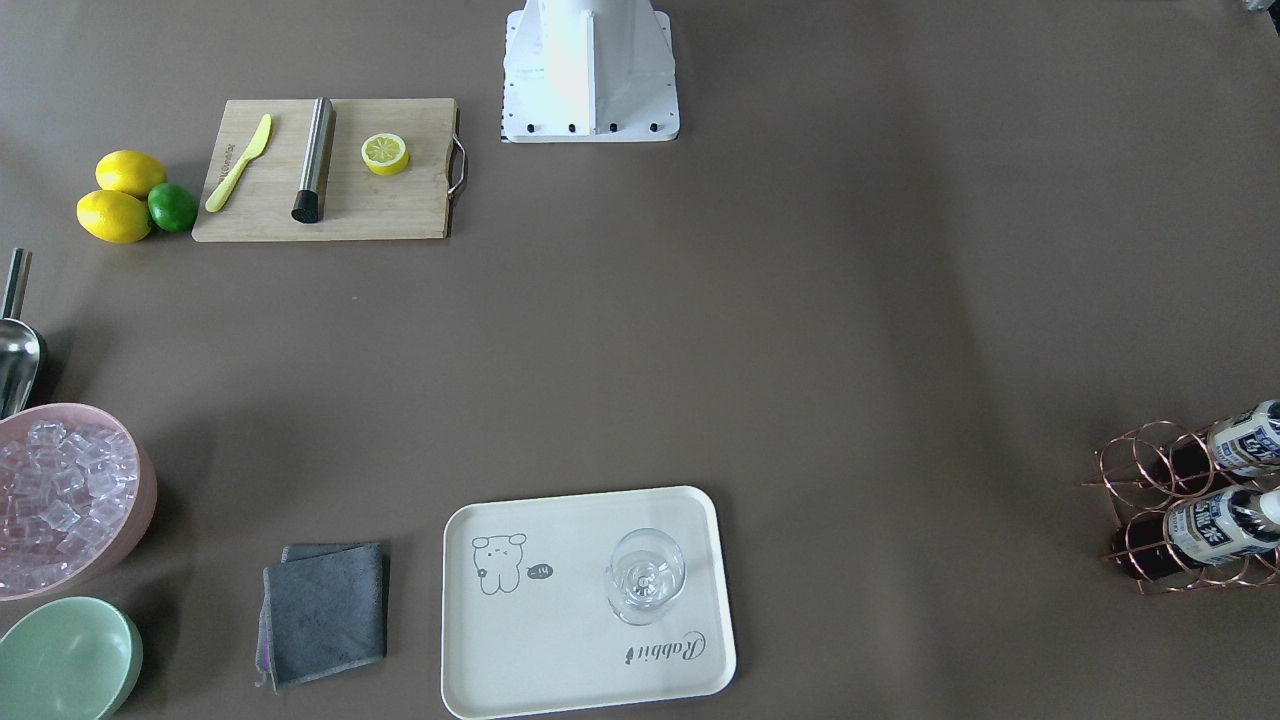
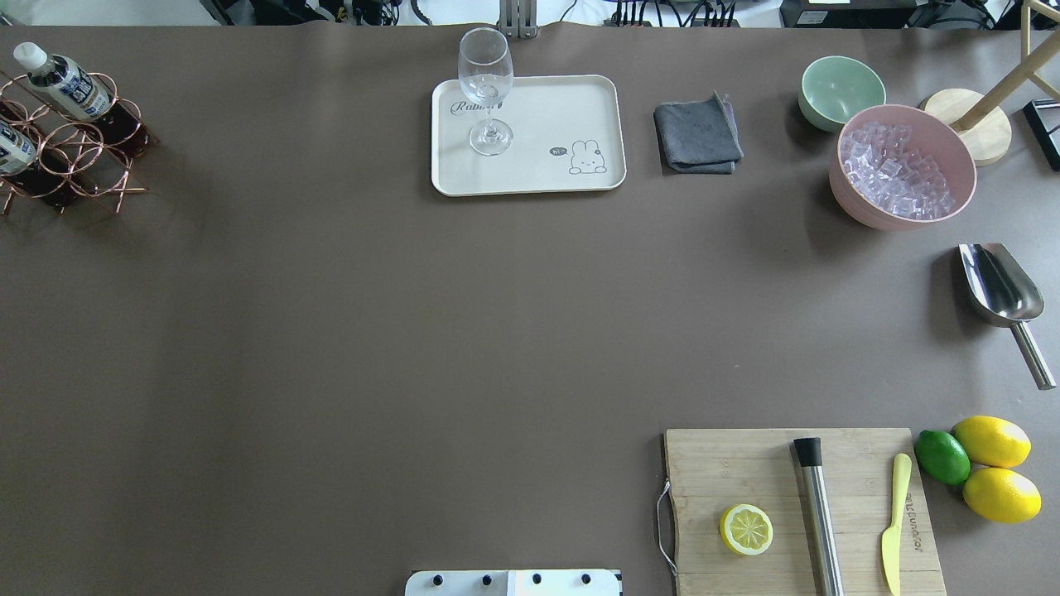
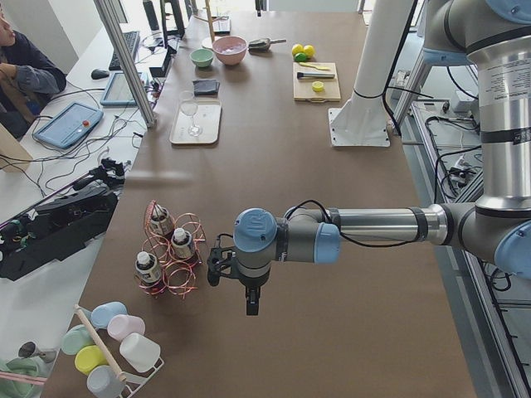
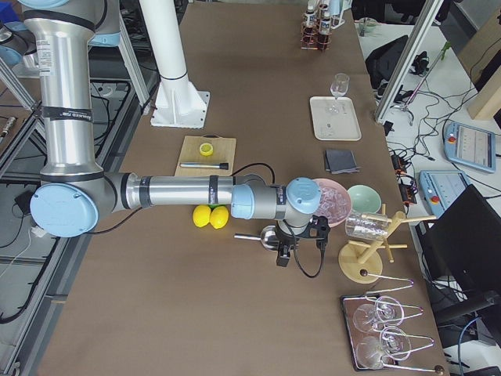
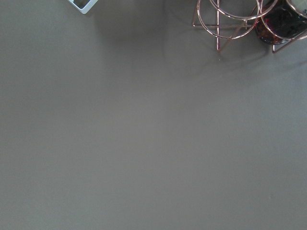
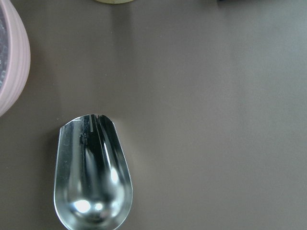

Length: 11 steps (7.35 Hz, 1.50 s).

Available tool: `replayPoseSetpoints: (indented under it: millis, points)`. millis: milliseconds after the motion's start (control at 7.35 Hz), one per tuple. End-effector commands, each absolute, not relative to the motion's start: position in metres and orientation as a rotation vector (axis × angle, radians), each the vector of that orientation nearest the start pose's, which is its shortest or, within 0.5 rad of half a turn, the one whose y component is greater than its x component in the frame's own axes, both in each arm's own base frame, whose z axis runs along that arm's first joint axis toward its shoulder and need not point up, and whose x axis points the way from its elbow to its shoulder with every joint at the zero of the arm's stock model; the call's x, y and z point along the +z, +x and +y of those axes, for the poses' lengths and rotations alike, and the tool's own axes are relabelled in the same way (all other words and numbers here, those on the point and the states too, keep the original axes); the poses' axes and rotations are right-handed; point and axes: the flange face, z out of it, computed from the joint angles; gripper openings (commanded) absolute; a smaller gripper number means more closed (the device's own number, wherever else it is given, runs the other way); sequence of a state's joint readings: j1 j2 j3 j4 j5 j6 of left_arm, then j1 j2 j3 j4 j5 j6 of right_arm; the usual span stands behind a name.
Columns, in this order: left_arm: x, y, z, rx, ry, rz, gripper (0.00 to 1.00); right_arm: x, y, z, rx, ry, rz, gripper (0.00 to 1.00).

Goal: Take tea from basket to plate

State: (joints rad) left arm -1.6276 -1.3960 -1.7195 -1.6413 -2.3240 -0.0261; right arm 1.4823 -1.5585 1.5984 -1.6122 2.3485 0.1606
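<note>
Three tea bottles [image 3: 182, 243] stand in a copper wire basket [image 3: 170, 278] at the table's left end. Two of them show in the overhead view [image 2: 65, 81] and in the front view [image 1: 1215, 528]. The plate [image 2: 563, 108], a cream tray with a cartoon drawing and "Rabbit", also shows in the front view [image 1: 560, 640]. My left gripper [image 3: 250, 305] hangs beside the basket and shows only in the left side view, so I cannot tell if it is open. My right gripper [image 4: 282, 257] hangs over a metal scoop [image 6: 93, 172]. I cannot tell its state either.
A clear stemmed glass [image 2: 485, 91] stands on the plate. A grey cloth [image 2: 697, 136], a green bowl [image 2: 840, 91], a pink bowl of ice [image 2: 901, 170], the scoop [image 2: 1002, 290], a cutting board [image 2: 745, 463] with half a lemon, and lemons and a lime [image 2: 990, 463] fill the right side.
</note>
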Motion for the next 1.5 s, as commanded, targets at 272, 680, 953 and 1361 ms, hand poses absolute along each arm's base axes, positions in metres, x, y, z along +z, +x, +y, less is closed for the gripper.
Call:
replayPoseSetpoints:
  millis: [272, 680, 953, 1361]
  points:
    - [0.658, -0.089, -0.417, -0.06, 0.058, 0.754, 0.98, 0.643, 0.023, -0.5, 0.076, -0.096, -0.772, 1.0]
    - [0.656, -0.089, -0.419, -0.059, 0.063, 0.754, 0.98, 0.643, 0.023, -0.5, 0.076, -0.095, -0.771, 1.0]
    - [0.646, -0.089, -0.425, -0.05, 0.084, 0.752, 0.98, 0.643, 0.023, -0.5, 0.076, -0.095, -0.772, 1.0]
    - [0.626, -0.09, -0.427, -0.037, 0.122, 0.749, 0.98, 0.642, 0.023, -0.501, 0.076, -0.094, -0.772, 1.0]
